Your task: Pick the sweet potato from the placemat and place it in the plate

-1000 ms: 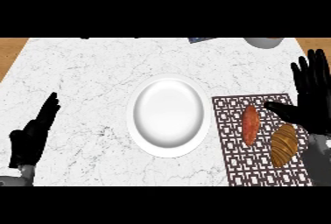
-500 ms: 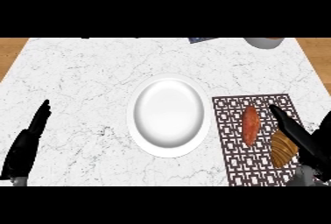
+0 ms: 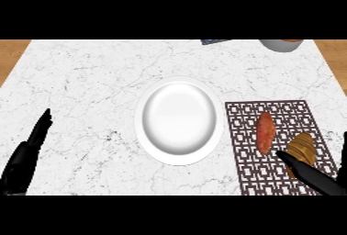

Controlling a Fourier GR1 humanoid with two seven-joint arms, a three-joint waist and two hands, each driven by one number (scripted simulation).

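An orange-red sweet potato point(image 3: 265, 133) lies lengthwise on the brown lattice placemat point(image 3: 245, 160) at the right. Left of the mat sits a white plate point(image 3: 179, 120) with nothing on it. My right hand point(image 3: 310, 174) shows at the lower right, its thumb lying over the mat's near part, its tip just short of the sweet potato's near end. It holds nothing. My left hand point(image 3: 25, 157) rests open at the lower left edge, fingers up, far from the plate.
A golden-brown croissant point(image 3: 302, 148) lies on the placemat right of the sweet potato, partly under my right hand. A grey bowl point(image 3: 279, 44) and a dark object point(image 3: 213, 41) sit at the marble counter's far edge. Wood shows beyond both far corners.
My right hand has dropped from high over the mat's right side to low at the lower right, thumb now pointing at the sweet potato. My left hand slid down and left.
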